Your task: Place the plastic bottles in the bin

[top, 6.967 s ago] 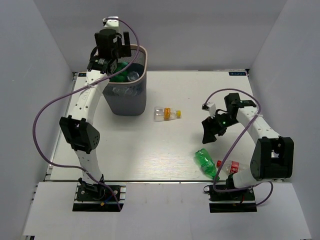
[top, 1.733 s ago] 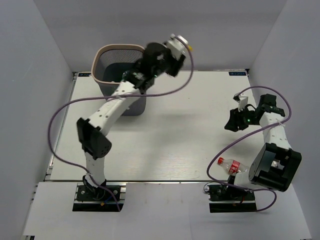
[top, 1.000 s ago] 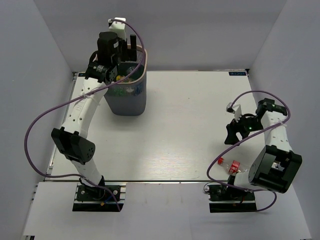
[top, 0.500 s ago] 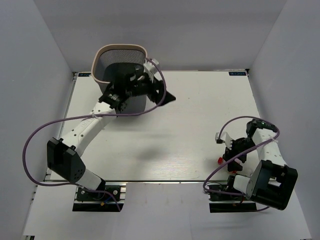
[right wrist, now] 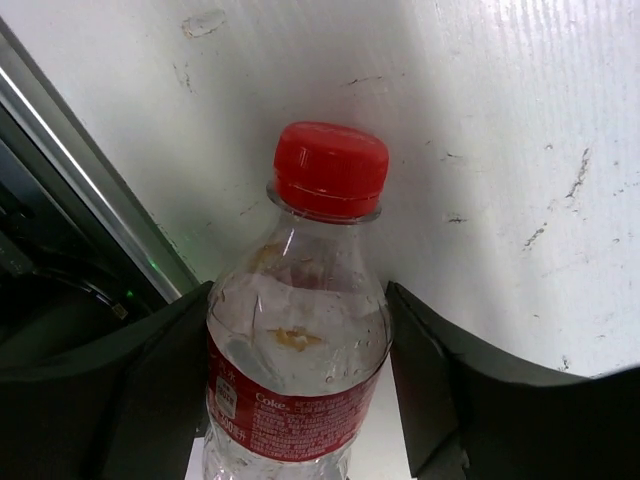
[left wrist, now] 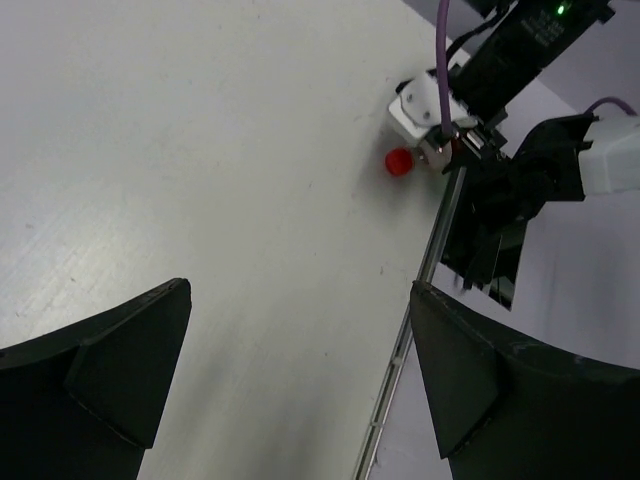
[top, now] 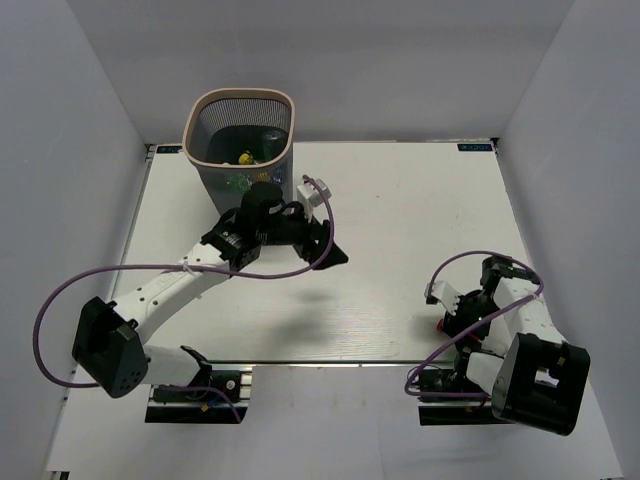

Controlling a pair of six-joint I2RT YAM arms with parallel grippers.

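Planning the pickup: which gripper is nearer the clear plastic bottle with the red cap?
Right. The right gripper straddles the clear red-capped plastic bottle; the left gripper hangs far off, over the middle of the table.

a white table [top: 400, 200] stands boxed in by plain pale grey walls [top: 80, 100] under even light.
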